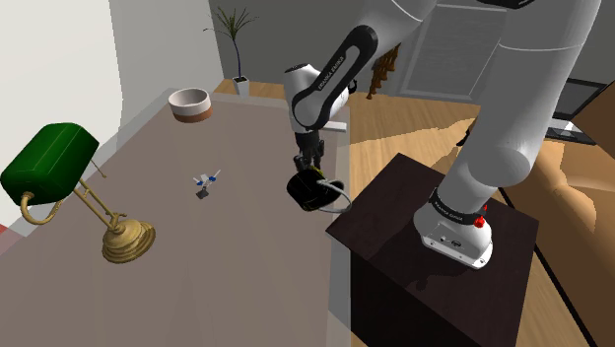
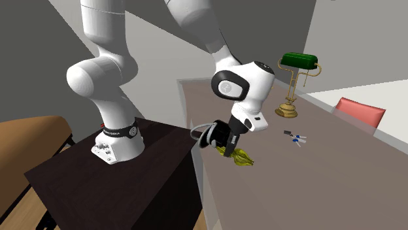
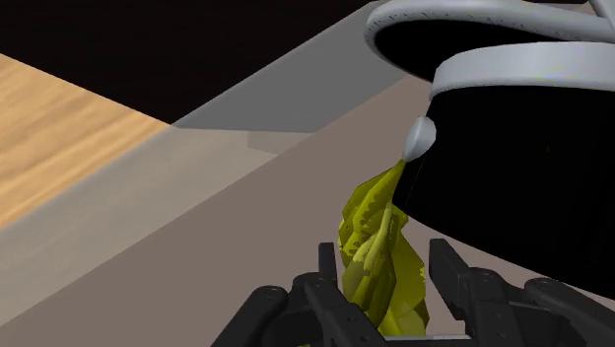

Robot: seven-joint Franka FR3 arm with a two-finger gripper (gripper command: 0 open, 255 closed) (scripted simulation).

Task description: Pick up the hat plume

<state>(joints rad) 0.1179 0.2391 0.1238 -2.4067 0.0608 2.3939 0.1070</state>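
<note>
Black gripper point(image 2: 229, 149) clasps yellow plume point(image 2: 242, 157) at table point(image 2: 314, 189) edge nearest stand point(image 2: 131, 189). Green-shaded lamp point(image 2: 297, 82) and small blue-white item point(image 2: 296, 138) sit farther along table, well apart from plume.

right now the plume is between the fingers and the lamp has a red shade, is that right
Not quite: the shade is green, not red, as the shoulder view shows. The rest holds: the plume is between the fingers of the gripper.
</note>
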